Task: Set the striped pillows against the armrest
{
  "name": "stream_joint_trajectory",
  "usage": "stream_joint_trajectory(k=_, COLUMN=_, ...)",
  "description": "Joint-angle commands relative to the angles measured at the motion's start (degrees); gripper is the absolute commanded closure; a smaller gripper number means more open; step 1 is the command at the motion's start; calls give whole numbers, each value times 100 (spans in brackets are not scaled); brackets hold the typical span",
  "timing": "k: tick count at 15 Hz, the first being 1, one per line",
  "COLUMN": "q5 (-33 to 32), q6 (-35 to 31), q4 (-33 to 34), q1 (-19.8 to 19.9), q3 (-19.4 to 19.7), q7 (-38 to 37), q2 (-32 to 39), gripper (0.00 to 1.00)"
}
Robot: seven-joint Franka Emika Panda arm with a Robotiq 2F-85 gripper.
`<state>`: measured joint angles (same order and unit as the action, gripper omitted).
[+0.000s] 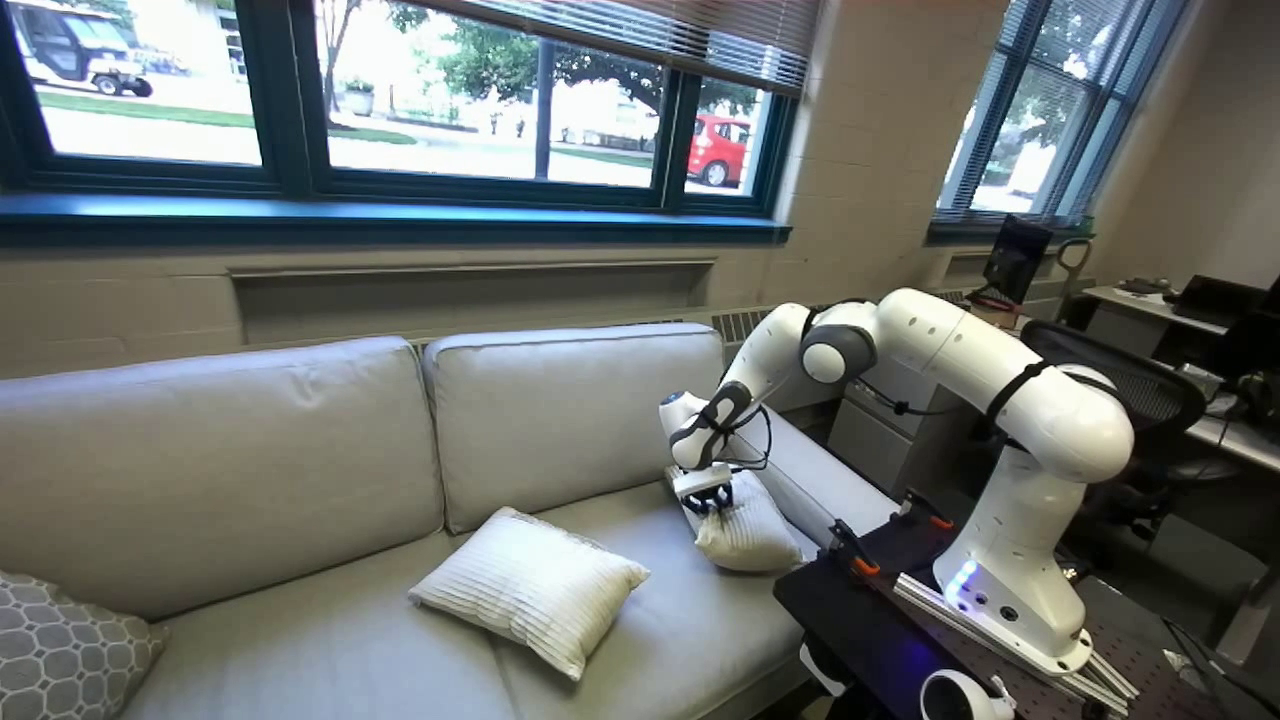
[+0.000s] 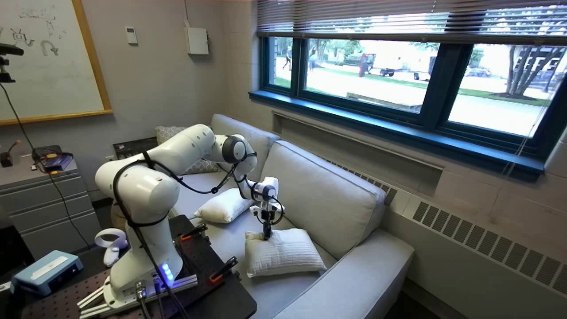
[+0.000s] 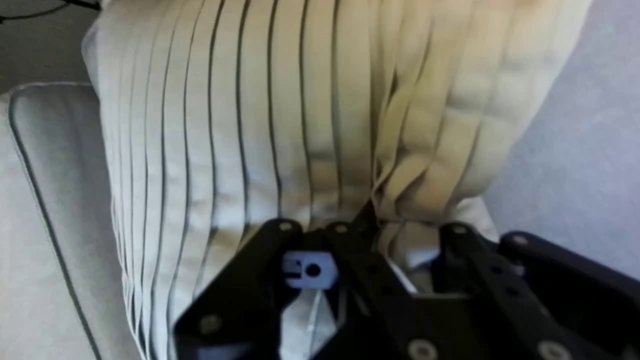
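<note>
Pinching pleated cover: the tool (image 2: 267, 234) had a bunched fold of the gripped pillow (image 2: 288, 257) clamped between its fingers (image 3: 462, 250), as the wrist view showed. The grip was on the pillow's side away from the armrest (image 2: 372, 274), tool pointing down. The gripped pillow sat on the sofa seat (image 1: 300, 620) at the armrest end, just beside the armrest; couldn't tell if they touched. In an exterior view it ran from near the backrest (image 1: 580, 410) toward the seat front, roughly along the armrest; tool hid part of it, so long axis wasn't firm. Pleats ran up and away from the fingers in the wrist view, kinked near the pinch. The loose pillow (image 1: 535, 590) lay near it, well apart from the armrest, across the seat seam (image 1: 505, 675), askew: one corner toward the backrest, one toward the front, one toward the gripped pillow. It read slightly longer upper left to lower right in an exterior view; foreshortened, so true long axis uncertain. A patterned cushion (image 1: 65, 650) sat at the far end, apart from both.
</note>
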<state>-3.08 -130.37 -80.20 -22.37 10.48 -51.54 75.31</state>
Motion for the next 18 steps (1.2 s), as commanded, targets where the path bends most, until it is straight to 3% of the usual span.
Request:
stream_joint_trajectory(k=1, q5=-87, q6=-947, q4=-515, q1=103, q3=97, q7=-112, q2=-711, gripper=90)
stream_joint_trajectory(k=5, q5=337, q6=-2263, q4=-1690, q1=517, q3=-26, q7=59, q2=-1733, gripper=88)
stream_joint_trajectory(k=9, q5=963, q6=-3883, q4=-2862, q1=1337, q3=-256, q7=435, q2=-2283, gripper=89)
stream_joint_trajectory(k=12, q5=1620, q6=-5232, q4=-3615, q1=2344, q3=-812, q7=995, q2=-2407, gripper=89)
stream_joint_trajectory(k=14, q5=1945, q6=-6114, q4=-4033, q1=3205, q3=-1397, q7=1334, q2=-2404, gripper=89)
stream_joint_trajectory(k=17, q5=1916, q6=-7246, q4=-4504, q1=4540, q3=-2279, q7=1345, q2=-2206, gripper=89)
stream_joint_trajectory(k=18, q5=1780, q6=-6803, q4=-4201, q1=4934, q3=-2333, q7=1267, q2=-2300, gripper=89)
